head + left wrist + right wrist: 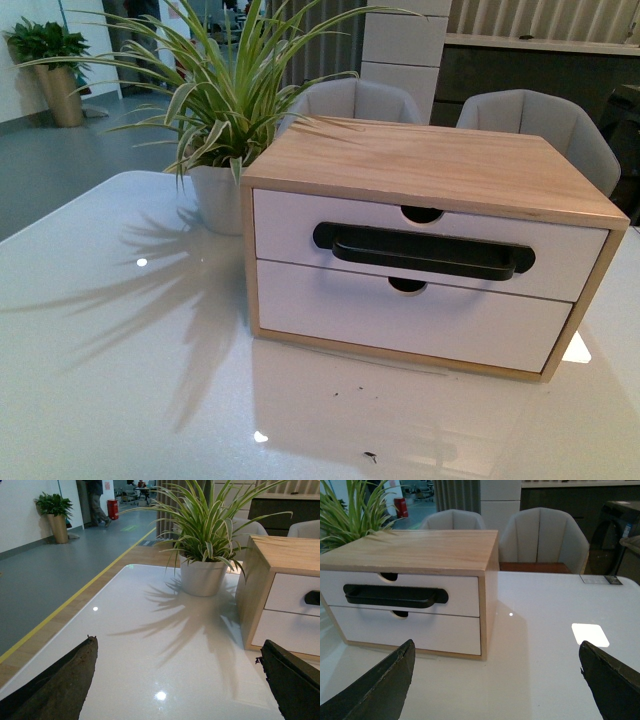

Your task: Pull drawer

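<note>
Left gripper [177,680], right gripper [495,680]: fingers apart, off drawer [285,232]. Risk: pulling handle [425,250] drags whole box [430,160] across slick table [120,330].

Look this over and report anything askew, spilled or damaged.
Nothing serious. The drawer and the lower drawer sit shut and level; the plant stands upright. Only small dark specks mark the table before them.

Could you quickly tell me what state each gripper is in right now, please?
Left gripper: open, holding nothing.
Right gripper: open, holding nothing, not touching the drawer.
</note>
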Motion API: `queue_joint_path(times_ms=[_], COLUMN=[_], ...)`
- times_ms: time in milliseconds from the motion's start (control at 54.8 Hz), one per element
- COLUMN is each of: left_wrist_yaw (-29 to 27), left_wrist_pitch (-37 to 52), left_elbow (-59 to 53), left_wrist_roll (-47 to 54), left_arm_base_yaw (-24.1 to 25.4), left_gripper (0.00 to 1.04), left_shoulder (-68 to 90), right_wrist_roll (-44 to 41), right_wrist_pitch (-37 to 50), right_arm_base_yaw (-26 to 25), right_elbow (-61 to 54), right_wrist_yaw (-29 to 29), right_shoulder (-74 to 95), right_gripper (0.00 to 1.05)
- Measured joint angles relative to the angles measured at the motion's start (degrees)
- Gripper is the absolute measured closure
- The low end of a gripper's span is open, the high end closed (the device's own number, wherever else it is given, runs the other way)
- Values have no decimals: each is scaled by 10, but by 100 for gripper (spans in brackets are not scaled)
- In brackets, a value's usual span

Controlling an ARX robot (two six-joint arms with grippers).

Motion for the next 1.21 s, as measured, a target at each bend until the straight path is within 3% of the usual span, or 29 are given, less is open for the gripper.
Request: queue_joint_path(times_ms=[822,913,1059,1205], left_wrist_yaw=[0,-15,14,81], left_wrist_pitch=[0,-10,110,254], left_elbow=[0,4,26,86], left_wrist_roll=[0,-14,0,52], left_arm_base_yaw=[0,-14,-70,-130], left_gripper=[7,7,7,7], left_shoulder=[0,42,194,386], right_wrist_roll=[0,27,8,-66], right_wrist_pitch=[0,-53,3,18], right_arm_base_yaw=[0,12,-21,-34], right_elbow=[0,20,65,144], right_wrist_yaw=[0,14,-51,-109], right_shoulder=[0,61,210,355], right_gripper=[9,9,9,9])
